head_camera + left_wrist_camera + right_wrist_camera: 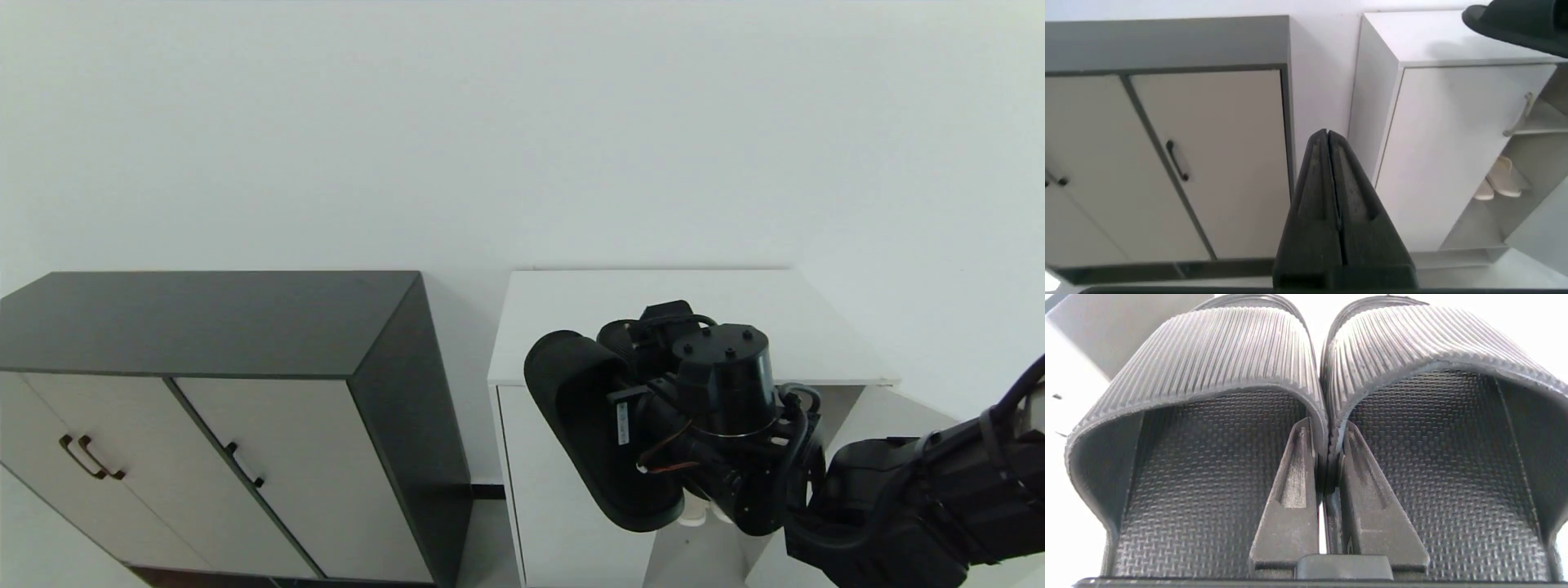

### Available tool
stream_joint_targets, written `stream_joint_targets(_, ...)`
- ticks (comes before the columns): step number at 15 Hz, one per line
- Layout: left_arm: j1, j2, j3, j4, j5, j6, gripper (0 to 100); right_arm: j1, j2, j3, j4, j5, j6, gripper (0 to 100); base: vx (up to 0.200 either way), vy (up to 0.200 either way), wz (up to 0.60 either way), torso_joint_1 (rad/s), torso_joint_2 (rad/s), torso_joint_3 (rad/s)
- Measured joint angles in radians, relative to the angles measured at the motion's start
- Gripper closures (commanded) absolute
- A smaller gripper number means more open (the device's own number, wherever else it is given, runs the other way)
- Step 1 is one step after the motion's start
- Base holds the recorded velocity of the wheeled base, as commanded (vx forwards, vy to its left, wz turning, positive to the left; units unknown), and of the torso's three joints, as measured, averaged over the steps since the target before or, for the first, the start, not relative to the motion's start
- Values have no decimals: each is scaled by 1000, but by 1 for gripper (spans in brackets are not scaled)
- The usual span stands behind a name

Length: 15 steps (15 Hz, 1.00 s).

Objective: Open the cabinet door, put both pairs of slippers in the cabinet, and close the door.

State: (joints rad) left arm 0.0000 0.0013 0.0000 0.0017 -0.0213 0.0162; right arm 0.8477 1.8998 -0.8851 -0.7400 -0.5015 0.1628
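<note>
My right gripper is shut on a pair of black ribbed slippers, pinching their two inner edges together. In the head view the black slippers hang with their soles facing away in front of the white cabinet, level with its top edge. The white cabinet stands open on its right side, and a pair of white slippers lies on a shelf inside. The toe of a black slipper shows above that cabinet. My left gripper is shut on nothing, low down and facing the gap between the two cabinets.
A black-topped cabinet with shut beige doors and dark handles stands left of the white one, a narrow gap between them. A plain white wall rises behind both. The white cabinet's left door is shut.
</note>
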Motion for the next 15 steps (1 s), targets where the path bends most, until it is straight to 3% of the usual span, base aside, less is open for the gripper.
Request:
stream_joint_targets(9,0,0,0,0,0,-1,100,-3,18,4,-4,-1,-5,100,0,0,0,0,0,0)
stream_joint_targets(15,0,0,0,0,0,-1,100,-1,25,5,-6,-1,-6,100,0,-200,0,-2,2,4)
